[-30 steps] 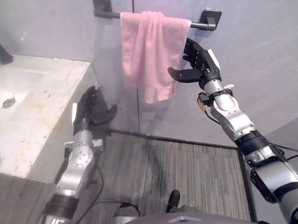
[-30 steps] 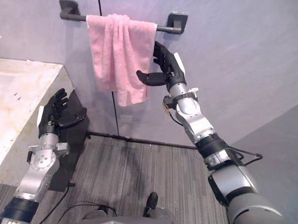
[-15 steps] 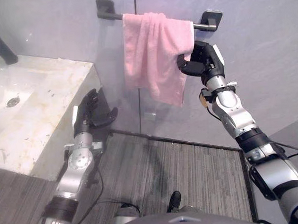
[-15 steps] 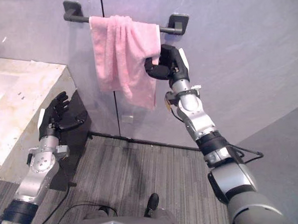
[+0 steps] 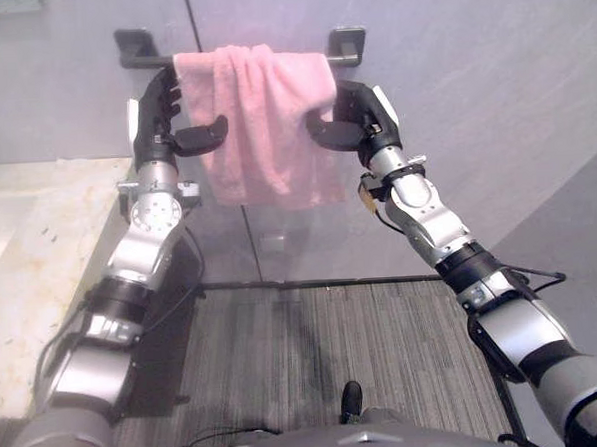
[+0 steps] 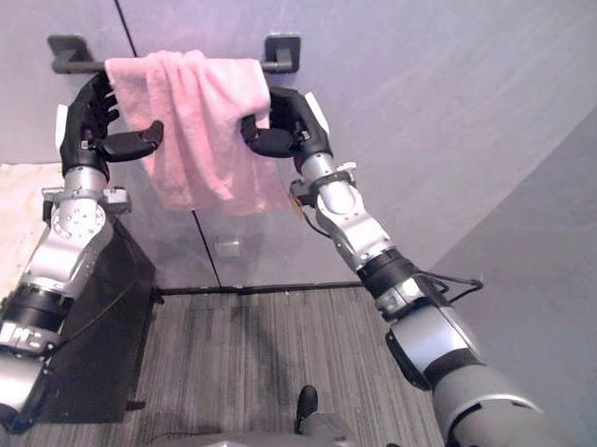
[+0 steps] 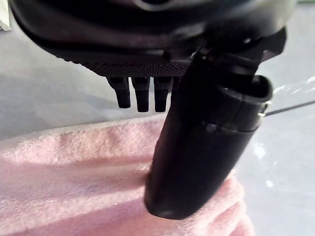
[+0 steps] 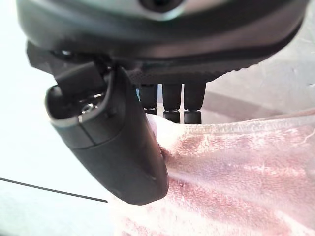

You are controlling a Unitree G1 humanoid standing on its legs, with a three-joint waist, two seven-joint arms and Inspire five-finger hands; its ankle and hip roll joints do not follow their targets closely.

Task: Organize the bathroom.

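Observation:
A pink towel (image 5: pixel 268 125) hangs over a dark towel bar (image 5: pixel 145 61) on the grey wall. My left hand (image 5: pixel 158 126) is raised at the towel's left edge. Its fingers stand fairly straight beside the cloth, and its thumb (image 7: pixel 197 162) rests on the towel (image 7: pixel 74 182) from the front. My right hand (image 5: pixel 363 115) is at the towel's right edge, just under the bar's right bracket (image 5: pixel 347 43). Its fingers are curled behind the edge, and its thumb (image 8: pixel 118 152) presses the cloth (image 8: pixel 236 177) against them.
A pale stone counter (image 5: pixel 30 258) lies at the left, with a dark cabinet side (image 6: pixel 94 334) below it. Striped grey flooring (image 5: pixel 315 353) runs along the foot of the wall. A small wall plate (image 5: pixel 271 242) sits under the towel.
The camera has shifted. My left hand has risen from beside the counter to the towel's left edge. The right hand has closed on the right edge, and the towel lies wider along the bar.

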